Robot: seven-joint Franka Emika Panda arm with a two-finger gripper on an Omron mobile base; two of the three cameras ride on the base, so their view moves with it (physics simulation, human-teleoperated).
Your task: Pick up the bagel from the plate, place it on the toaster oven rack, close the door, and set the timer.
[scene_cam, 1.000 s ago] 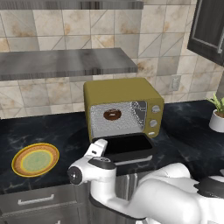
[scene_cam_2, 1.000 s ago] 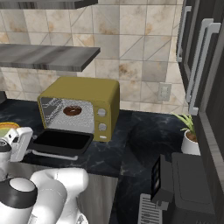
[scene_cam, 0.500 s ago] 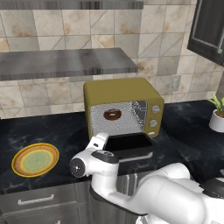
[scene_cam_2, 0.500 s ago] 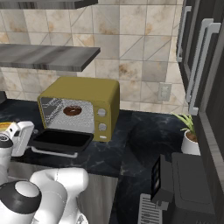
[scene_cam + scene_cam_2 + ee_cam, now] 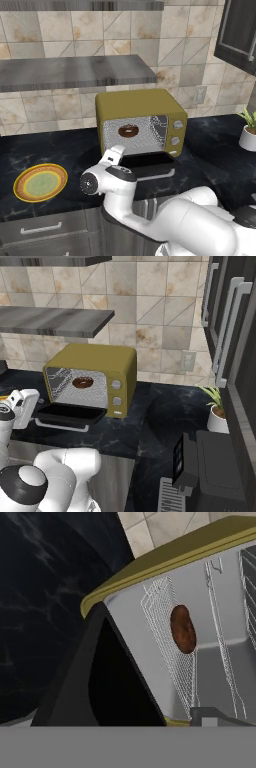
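My gripper (image 5: 116, 154) sits just in front of the toaster oven (image 5: 140, 122), at the left end of its open door (image 5: 146, 165), and my jaws are spread wide with nothing between them. From the right base view the gripper (image 5: 26, 406) shows as a white block beside the left edge of the partly raised door (image 5: 67, 415), close to it; I cannot tell whether it touches.

The bagel (image 5: 128, 131) lies inside the oven on the rack (image 5: 150, 137), roughly in the middle of the cavity and a little to the left. In the right base view the bagel (image 5: 82, 382) sits on the same mesh shelf (image 5: 92, 393), well back from the door. My hand view is rolled over, so the rack (image 5: 167, 637) runs as a tilted strip of wire mesh and the bagel (image 5: 183, 629) appears as a dark brown oval resting against it, with the olive-yellow oven frame (image 5: 165, 554) around the opening and the dark glass door (image 5: 110, 687) hanging open in the near part of the view.

The door is tilted partly up from flat, its black panel facing up, over the dark marble counter (image 5: 60, 147). The plate (image 5: 40, 182) lies on the counter far to the left of the oven, near the counter's front edge, well apart from my gripper, with nothing on it. The knobs (image 5: 175, 141) sit on the oven's right front panel
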